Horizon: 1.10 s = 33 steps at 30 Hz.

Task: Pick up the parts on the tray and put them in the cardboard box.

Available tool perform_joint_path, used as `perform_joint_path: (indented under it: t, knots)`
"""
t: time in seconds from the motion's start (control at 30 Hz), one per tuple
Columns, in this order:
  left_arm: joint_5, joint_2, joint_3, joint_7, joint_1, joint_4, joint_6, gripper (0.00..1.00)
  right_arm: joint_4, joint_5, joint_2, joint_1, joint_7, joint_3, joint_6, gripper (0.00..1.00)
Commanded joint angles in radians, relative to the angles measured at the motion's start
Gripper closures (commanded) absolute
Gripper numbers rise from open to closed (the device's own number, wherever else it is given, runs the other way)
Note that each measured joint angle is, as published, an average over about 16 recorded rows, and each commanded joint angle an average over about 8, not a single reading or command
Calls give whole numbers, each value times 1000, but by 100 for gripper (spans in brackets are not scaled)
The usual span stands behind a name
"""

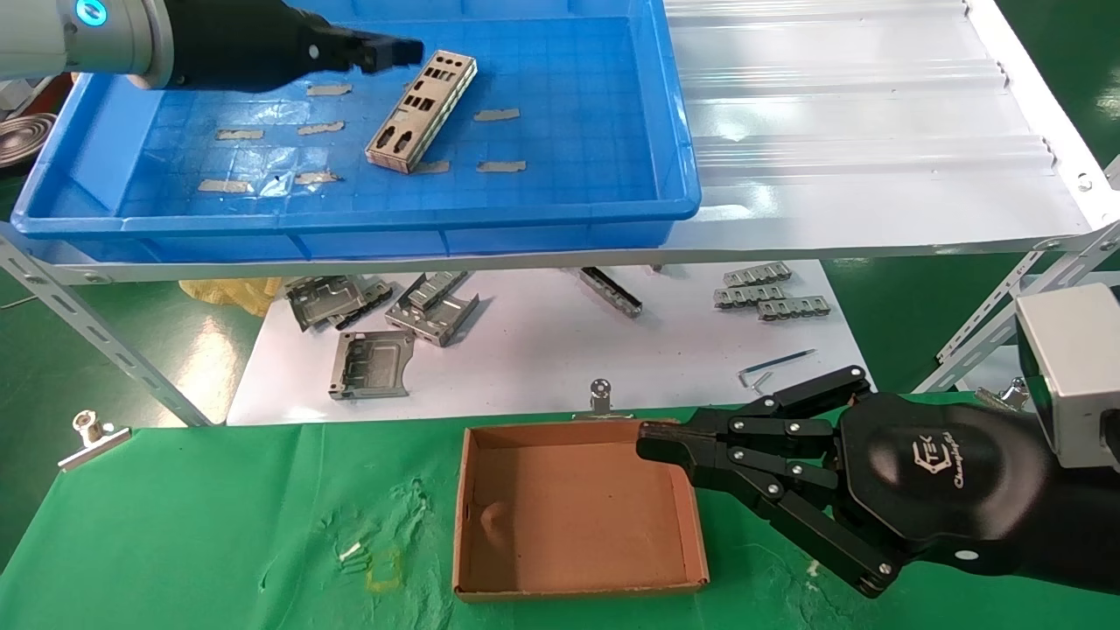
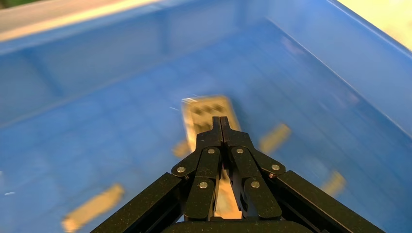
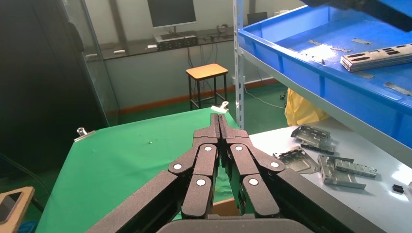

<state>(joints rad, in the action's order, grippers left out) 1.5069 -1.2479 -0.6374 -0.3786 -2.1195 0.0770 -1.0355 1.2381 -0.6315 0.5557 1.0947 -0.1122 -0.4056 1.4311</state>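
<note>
While the parts (image 1: 422, 114) lie as a small stack in the upper middle of the head view, on the floor of the tray (image 1: 569, 214), their long axis runs diagonally from lower left to upper right. The left gripper (image 1: 398, 51), jaws pressed together and holding nothing, sits just left of the stack's upper end, so it is far nearer. The right gripper (image 1: 652, 442), jaws likewise closed and empty, waits at the lower right over the far edge of the cardboard box (image 1: 577, 591).
</note>
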Motion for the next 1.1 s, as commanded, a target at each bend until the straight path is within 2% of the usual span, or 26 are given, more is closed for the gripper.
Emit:
perform_joint_path:
  t: [0.03, 0.07, 0.4, 0.43, 0.67, 0.7, 0.9, 1.1]
  knots:
    - [6, 4, -5, 15, -3, 9, -41, 4, 0, 0, 0, 0, 0, 0, 0, 100]
    - [10, 5, -9, 27, -3, 15, -47, 0, 0, 0, 0, 0, 0, 0, 0, 100]
    - [46, -4, -31, 93, 7, 53, 12, 0, 0, 0, 0, 0, 0, 0, 0, 100]
    - [45, -5, -31, 91, 9, 55, 11, 0, 0, 0, 0, 0, 0, 0, 0, 94]
    - [48, -8, -33, 67, 19, 68, 14, 0, 0, 0, 0, 0, 0, 0, 0, 7]
    - [51, -9, -35, 68, 21, 74, 22, 0, 0, 0, 0, 0, 0, 0, 0, 0]
    - [68, -7, -44, 68, 40, 117, 68, 0, 0, 0, 0, 0, 0, 0, 0, 0]
    - [76, -6, -51, 16, 51, 147, 60, 0, 0, 0, 0, 0, 0, 0, 0, 0]
